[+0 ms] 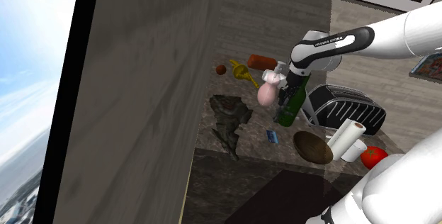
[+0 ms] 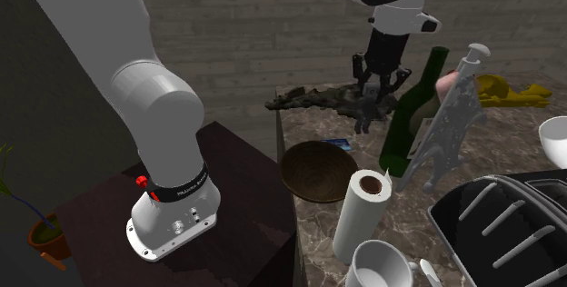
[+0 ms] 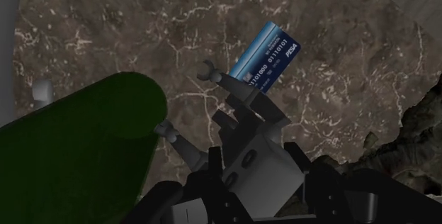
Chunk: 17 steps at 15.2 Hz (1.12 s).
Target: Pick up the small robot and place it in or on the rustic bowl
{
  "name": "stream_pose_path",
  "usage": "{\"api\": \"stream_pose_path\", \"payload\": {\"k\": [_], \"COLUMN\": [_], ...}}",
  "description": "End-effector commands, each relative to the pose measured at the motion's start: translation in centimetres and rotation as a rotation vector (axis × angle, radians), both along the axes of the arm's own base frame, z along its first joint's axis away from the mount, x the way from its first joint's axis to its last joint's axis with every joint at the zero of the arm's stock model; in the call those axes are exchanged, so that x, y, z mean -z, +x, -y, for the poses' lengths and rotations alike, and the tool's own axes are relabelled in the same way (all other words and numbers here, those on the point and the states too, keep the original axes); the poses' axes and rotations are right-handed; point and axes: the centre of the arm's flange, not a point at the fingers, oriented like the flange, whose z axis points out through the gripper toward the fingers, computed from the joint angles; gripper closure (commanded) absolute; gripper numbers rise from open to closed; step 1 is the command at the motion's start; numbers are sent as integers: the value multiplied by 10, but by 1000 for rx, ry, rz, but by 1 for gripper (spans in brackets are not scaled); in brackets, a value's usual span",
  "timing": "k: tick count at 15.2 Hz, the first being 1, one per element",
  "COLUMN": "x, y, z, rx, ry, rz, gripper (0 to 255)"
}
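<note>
We find the gripper (image 2: pixel 373 90) closed on the small grey robot (image 3: pixel 249 155). Its black fingers (image 3: pixel 167 200) clasp the toy's body from both sides, and the robot's arms stick out ahead of the fingertips. In the second exterior view the robot hangs from the gripper, apparently clear of the stone counter (image 2: pixel 313 231) and just beside the green bottle (image 2: pixel 411 113). A blue card (image 3: pixel 263 59) lies on the counter below. The brown bowl (image 2: pixel 318 169) sits empty near the counter's edge, apart from the gripper and beside the paper roll (image 2: pixel 362 212). We judge the grasp made and the carry in hand. The next move calls for travel to the bowl, keeping off the bottle, then lowering over its hollow before release.
</note>
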Motion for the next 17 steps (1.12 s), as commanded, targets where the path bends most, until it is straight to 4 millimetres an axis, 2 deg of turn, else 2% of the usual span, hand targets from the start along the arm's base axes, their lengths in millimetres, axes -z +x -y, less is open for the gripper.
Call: {"api": "stream_pose_path", "payload": {"k": [1,17], "x": [-10,-92], "y": [1,1], "z": [0,0], "rx": [0,0], "ry": [0,0], "rz": [0,0], "gripper": [255,255]}}
